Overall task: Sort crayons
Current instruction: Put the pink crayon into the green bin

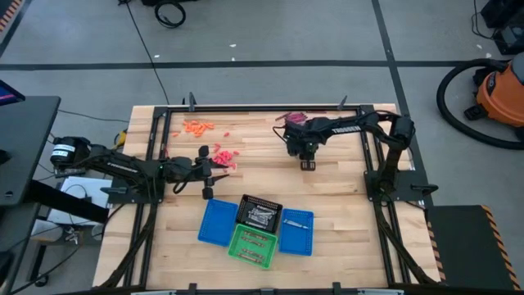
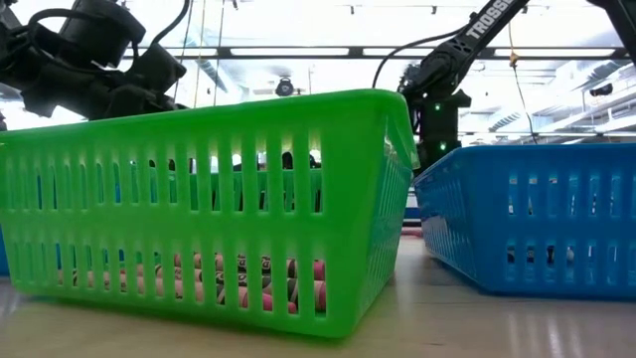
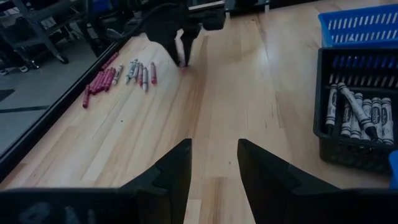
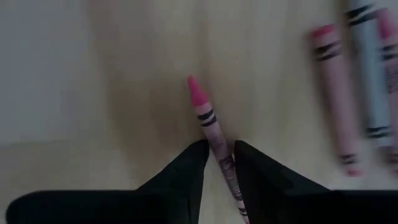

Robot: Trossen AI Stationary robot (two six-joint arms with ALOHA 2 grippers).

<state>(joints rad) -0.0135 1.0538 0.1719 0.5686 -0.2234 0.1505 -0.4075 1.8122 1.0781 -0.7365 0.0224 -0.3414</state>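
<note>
Crayons: pink crayon (image 4: 210, 127) between the fingers of the right gripper (image 4: 221, 155), lying on bare wood of the table (image 1: 344, 205) toward the far side, tip pointing away from the wrist; more pink and grey crayons (image 4: 354, 87) just beside it.
Right gripper: low over the table, fingers (image 4: 186, 165) hugging the crayon's wrapped barrel on both sides; looks like closing on a pick, firm clamp not certain.
Grip point: on the back half of the barrel, probably to leave the tip free and keep the stick in line with the fingers.
Left gripper (image 3: 213, 168): well apart on the table's left side, near a pink pile (image 1: 223, 156); fingers parted, nothing between them, waiting.
Loose piles: orange group (image 1: 197, 127) near the far edge; maroon and grey row (image 3: 118, 74) by the far rail, close to the right arm.
Baskets: black basket (image 1: 259, 215) with grey crayons, green basket (image 1: 252, 245) with some sticks, blue baskets (image 1: 216, 223) alongside; clustered at the near edge, likely so both arms can reach.
Stage: sorting partly done, many crayons not yet binned.
Next need: lift clear, then carry to the matching basket.
</note>
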